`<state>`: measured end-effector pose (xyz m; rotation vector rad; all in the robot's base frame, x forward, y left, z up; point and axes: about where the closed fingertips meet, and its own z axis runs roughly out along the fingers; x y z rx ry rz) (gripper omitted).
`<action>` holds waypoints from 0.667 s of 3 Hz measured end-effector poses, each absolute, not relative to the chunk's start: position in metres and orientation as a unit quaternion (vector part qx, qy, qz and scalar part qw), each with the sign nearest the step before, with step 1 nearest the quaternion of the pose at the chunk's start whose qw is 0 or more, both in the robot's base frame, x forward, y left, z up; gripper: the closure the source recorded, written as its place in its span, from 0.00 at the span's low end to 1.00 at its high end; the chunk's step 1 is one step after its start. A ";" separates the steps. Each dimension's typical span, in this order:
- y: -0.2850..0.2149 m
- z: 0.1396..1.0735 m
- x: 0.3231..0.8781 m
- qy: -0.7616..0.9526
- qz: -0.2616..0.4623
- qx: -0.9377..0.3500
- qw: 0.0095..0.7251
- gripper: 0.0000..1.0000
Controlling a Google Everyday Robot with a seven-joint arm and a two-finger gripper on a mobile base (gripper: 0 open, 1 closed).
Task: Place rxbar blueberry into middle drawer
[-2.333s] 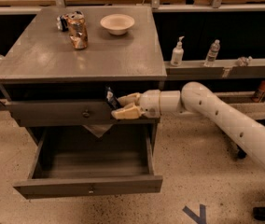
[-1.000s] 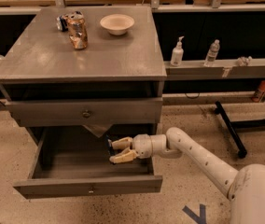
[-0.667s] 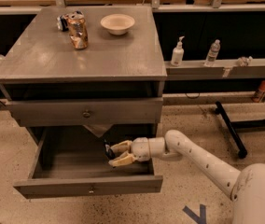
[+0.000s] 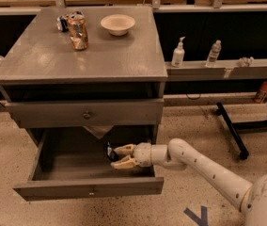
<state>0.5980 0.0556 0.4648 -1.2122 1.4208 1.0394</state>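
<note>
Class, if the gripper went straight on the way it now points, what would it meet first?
Probably the left wall of the middle drawer: the gripper, holding the rxbar blueberry, points left across the open drawer. Depth is unclear.

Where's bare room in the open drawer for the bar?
The gripper, holding the snack bar, is over the drawer's right side. Drawer floor from there to the left wall is bare. On the cabinet top, only the back is crowded, by can and bowl.
</note>
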 end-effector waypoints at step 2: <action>0.055 0.449 0.604 0.640 0.367 -0.473 0.482 0.30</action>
